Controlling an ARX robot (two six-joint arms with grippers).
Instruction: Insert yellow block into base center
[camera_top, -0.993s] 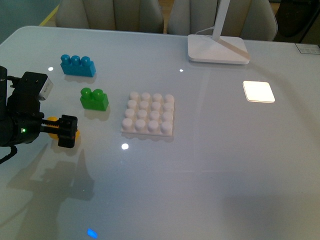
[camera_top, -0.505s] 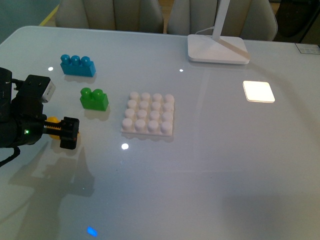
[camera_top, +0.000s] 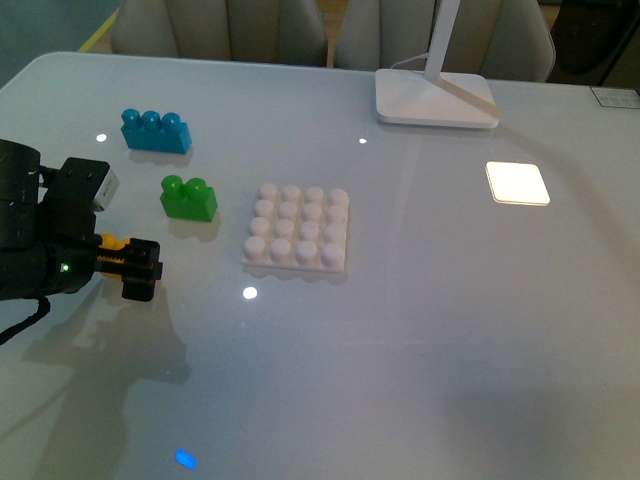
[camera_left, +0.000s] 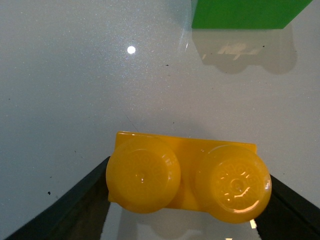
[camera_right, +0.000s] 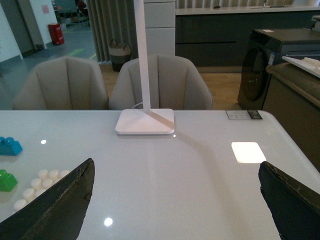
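Note:
My left gripper (camera_top: 135, 262) is closing on the yellow block (camera_top: 110, 243) at the left of the table, still resting on the surface. In the left wrist view the yellow block (camera_left: 187, 175) fills the space between the two dark fingers (camera_left: 75, 210), its two round studs facing the camera. The white studded base (camera_top: 298, 242) lies flat to the right of that gripper, apart from it. My right gripper (camera_right: 175, 200) is open over bare table, with the base (camera_right: 40, 182) far off to one side.
A green two-stud brick (camera_top: 188, 197) sits between the left gripper and the base, and a blue three-stud brick (camera_top: 156, 131) lies behind it. A white lamp foot (camera_top: 436, 98) stands at the back. A bright light patch (camera_top: 517, 182) marks the right side.
The left gripper has come down slightly and begun to close on the yellow block. Nothing else moved.

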